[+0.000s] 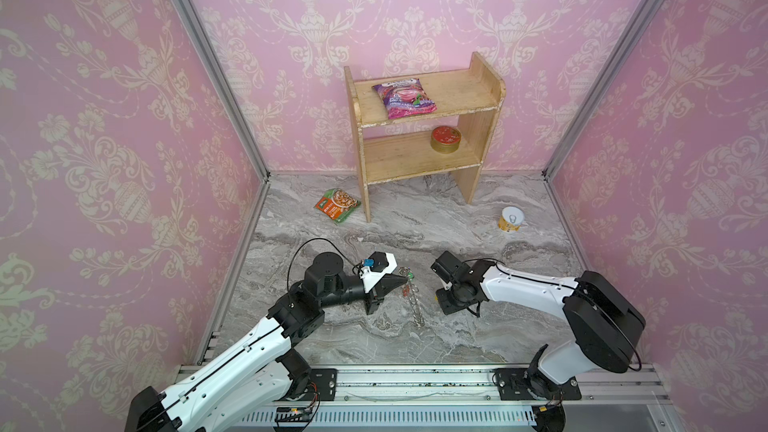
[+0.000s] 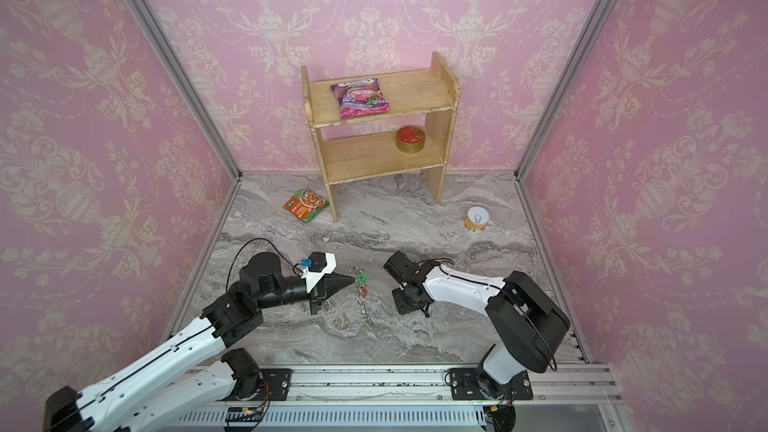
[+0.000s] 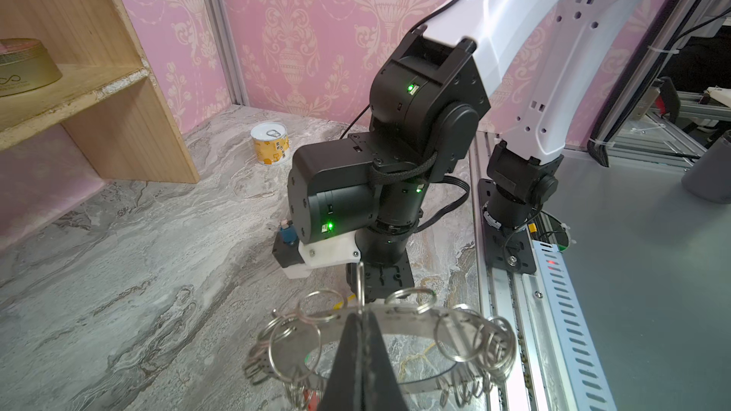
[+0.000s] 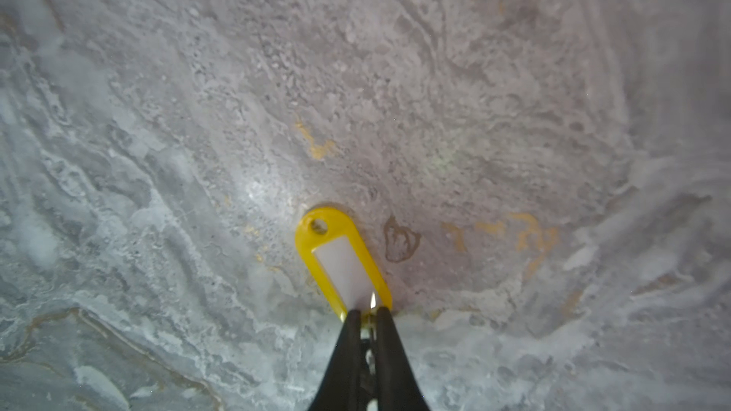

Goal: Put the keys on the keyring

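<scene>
Keyring [image 3: 419,320] is clamped upright by left gripper [image 3: 358,316], likely so loops [image 3: 294,343] face right gripper [image 4: 368,312] at 3 o'clock; yellow tag [image 4: 340,258] is seen at the right gripper's tips, grasp cannot be told.

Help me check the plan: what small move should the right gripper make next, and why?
Probably pinch the yellow tag and lift it: it lies flat on the table, its end at the barely parted tips of the right gripper, while the left gripper holds the keyring.
</scene>
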